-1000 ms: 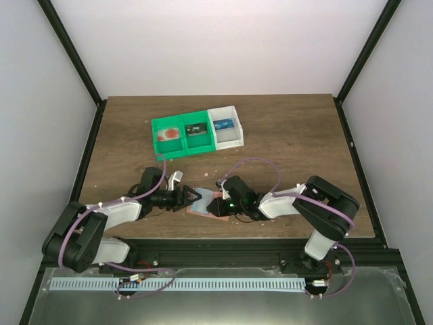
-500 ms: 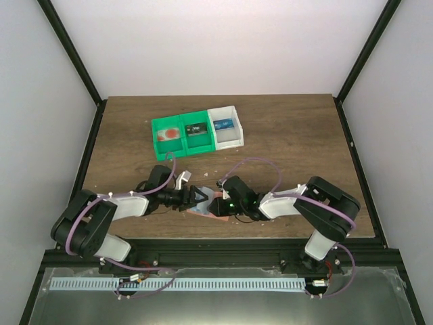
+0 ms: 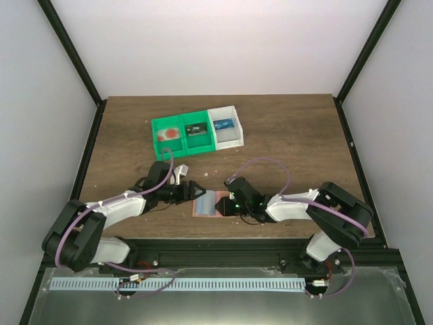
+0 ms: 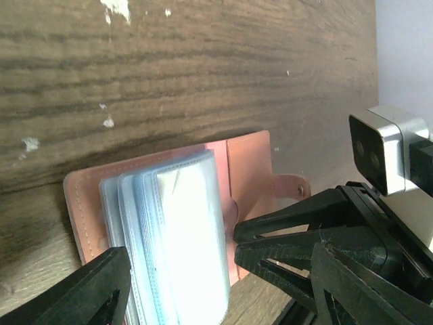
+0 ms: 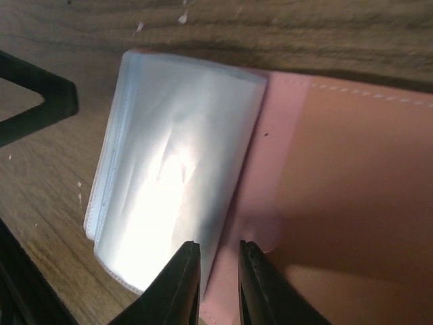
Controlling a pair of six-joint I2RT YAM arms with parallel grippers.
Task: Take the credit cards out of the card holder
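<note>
- The holder (image 3: 205,205) lies open on the worktop (image 3: 291,142), lower centre, between the arms.
- It looks light and floppy, its sleeves (image 5: 169,169) slick. Pin the cover (image 5: 352,169) and pinch a sleeve edge.
- The left fingers (image 4: 81,291) are spread and empty. The right fingers (image 5: 183,284) are nearly together at the sleeve edge; grip unclear.

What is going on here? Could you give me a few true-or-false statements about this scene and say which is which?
1. The card holder lies open on the wooden table. True.
2. The left gripper is clamped on the card holder. False: its jaws stand wide open and hold nothing.
3. The right gripper is nearly closed, over the card holder. True.
4. The white bin is empty. False: a blue card lies in it.
</note>
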